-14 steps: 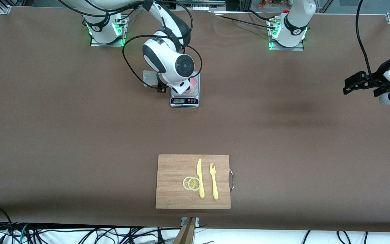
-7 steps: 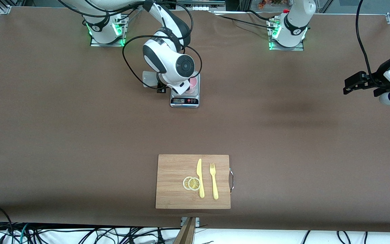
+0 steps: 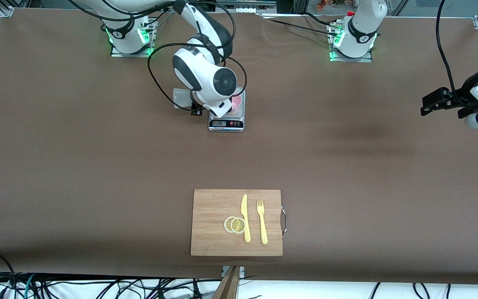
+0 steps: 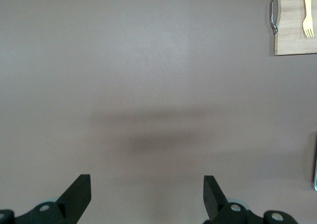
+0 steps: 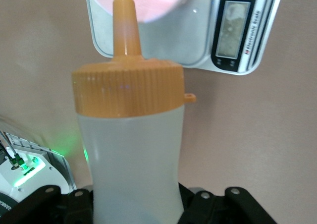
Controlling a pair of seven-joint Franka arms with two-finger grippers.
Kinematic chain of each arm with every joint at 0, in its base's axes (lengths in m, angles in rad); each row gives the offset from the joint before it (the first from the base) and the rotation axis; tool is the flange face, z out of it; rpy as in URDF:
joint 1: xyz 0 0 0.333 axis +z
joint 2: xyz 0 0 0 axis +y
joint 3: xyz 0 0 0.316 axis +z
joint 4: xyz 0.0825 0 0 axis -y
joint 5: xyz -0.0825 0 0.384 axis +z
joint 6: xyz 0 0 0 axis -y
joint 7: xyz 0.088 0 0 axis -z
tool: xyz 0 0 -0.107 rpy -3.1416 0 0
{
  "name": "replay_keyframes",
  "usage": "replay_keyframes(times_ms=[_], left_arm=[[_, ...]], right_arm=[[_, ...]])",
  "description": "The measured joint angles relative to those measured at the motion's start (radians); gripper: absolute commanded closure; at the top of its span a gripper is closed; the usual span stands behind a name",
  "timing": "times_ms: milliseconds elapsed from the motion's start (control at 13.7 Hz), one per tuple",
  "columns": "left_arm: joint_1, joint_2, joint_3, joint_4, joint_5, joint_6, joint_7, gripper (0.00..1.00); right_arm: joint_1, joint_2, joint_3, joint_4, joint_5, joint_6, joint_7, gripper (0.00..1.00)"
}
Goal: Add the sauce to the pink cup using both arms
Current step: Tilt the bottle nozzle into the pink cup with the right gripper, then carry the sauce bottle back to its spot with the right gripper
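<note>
So the right gripper (image 5: 133, 204) is clamped on the bottle (image 5: 131, 159), holding it tipped over the scale (image 3: 226, 118) with the orange nozzle (image 5: 124, 21) aimed at the cup (image 3: 235, 104). The nozzle tip is out of sight past the top of the right wrist view; can't tell if anything is coming out. The cup stands on the scale's plate, on the part farther from the front camera than the scale's display (image 5: 232, 29). In the front view the right arm's wrist covers most of the bottle and part of the cup. The left gripper (image 3: 442, 103) waits well away from the scale, over bare table (image 3: 98, 166) at the left arm's end, fingers (image 4: 79, 194) spread wide and empty. A board (image 3: 214, 224) lies nearer the front camera than the scale, with a knife (image 3: 245, 218), a fork (image 3: 262, 221) and two lemon slices (image 3: 235, 224) on it.
</note>
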Motion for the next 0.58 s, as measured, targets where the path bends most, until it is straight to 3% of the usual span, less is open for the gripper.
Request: replay_keyframes(times_ms=[365, 583], left_arm=[[0.0, 0.0, 0.0, 0.0, 0.0, 0.0, 0.0, 0.0], [0.0, 0.0, 0.0, 0.0, 0.0, 0.0, 0.0, 0.0]], right_arm=[[-0.18, -0.035, -0.016, 0.006, 0.193, 0.034, -0.242, 0.77], [-0.243, -0.058, -0.106, -0.003, 0.341, 0.036, -0.476, 0.77]])
